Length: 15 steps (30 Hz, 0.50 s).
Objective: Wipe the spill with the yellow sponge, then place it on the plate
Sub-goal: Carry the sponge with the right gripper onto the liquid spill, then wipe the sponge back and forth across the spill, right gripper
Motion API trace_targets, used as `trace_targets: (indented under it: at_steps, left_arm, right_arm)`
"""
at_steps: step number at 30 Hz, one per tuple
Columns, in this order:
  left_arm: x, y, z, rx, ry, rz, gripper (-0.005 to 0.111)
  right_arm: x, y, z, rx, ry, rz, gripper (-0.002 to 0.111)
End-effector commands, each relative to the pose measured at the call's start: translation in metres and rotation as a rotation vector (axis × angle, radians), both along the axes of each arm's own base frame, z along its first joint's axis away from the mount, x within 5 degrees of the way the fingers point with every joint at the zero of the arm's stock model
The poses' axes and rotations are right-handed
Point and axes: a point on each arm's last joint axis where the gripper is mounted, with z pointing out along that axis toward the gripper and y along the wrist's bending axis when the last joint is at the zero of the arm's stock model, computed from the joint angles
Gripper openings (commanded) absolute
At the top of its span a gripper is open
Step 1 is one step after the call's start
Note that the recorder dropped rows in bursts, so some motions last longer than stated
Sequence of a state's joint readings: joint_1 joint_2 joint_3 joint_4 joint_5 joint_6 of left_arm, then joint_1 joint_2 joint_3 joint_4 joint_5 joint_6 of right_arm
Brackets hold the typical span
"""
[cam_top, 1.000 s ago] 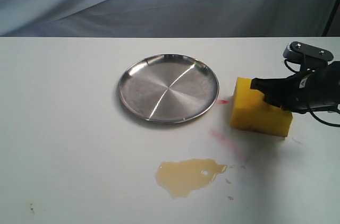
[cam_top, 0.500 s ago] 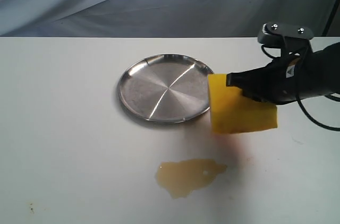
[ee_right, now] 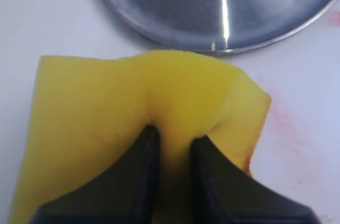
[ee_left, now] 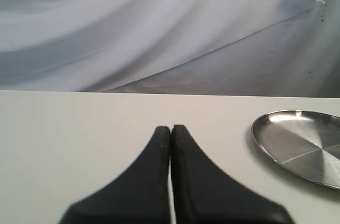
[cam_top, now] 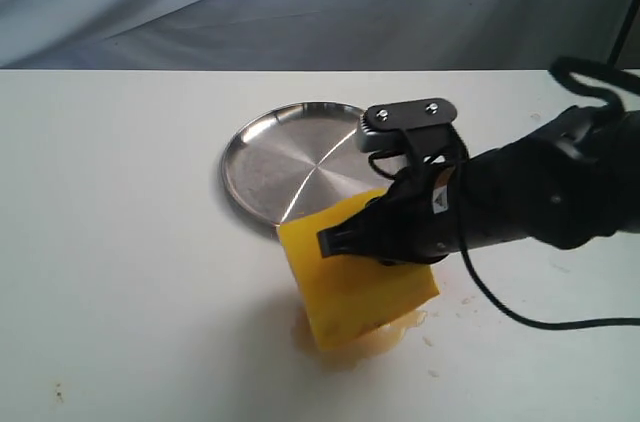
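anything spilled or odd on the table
Yes: a tan spill lies near the plate, mostly under the yellow sponge, which is pinched hard in the jaws of the right gripper. Pink smears mark the table by the plate.

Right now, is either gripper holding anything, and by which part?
The right gripper pinches the yellow sponge around the middle, the foam bunched between its jaws. The left gripper is shut, holding nothing.

A white table (cam_top: 120, 242) stands before draped grey-blue cloth (cam_top: 300, 2).
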<state>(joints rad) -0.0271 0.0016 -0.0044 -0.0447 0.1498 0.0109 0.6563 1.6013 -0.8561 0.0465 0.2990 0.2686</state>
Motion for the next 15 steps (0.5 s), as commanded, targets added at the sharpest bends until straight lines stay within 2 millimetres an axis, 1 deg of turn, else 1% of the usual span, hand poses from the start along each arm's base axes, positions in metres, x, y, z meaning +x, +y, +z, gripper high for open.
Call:
trace_targets:
  at_steps: [1, 3, 8, 15]
  left_arm:
    - [0.000, 0.000, -0.001, -0.002, -0.001, 0.000, 0.001]
    - [0.000, 0.000, -0.001, -0.002, -0.001, 0.000, 0.001]
    - [0.000, 0.000, -0.001, 0.000, -0.001, -0.001, 0.001]
    - [0.000, 0.000, -0.001, 0.000, -0.001, -0.001, 0.001]
  right_arm:
    - [-0.011, 0.019, -0.017, -0.012, 0.023, 0.066, 0.000]
    - [-0.015, 0.026, -0.023, -0.017, 0.033, 0.087, 0.000]
    - [-0.019, 0.036, -0.035, -0.017, 0.047, 0.104, 0.000]
    - [-0.018, 0.036, -0.050, -0.047, 0.077, 0.104, 0.000]
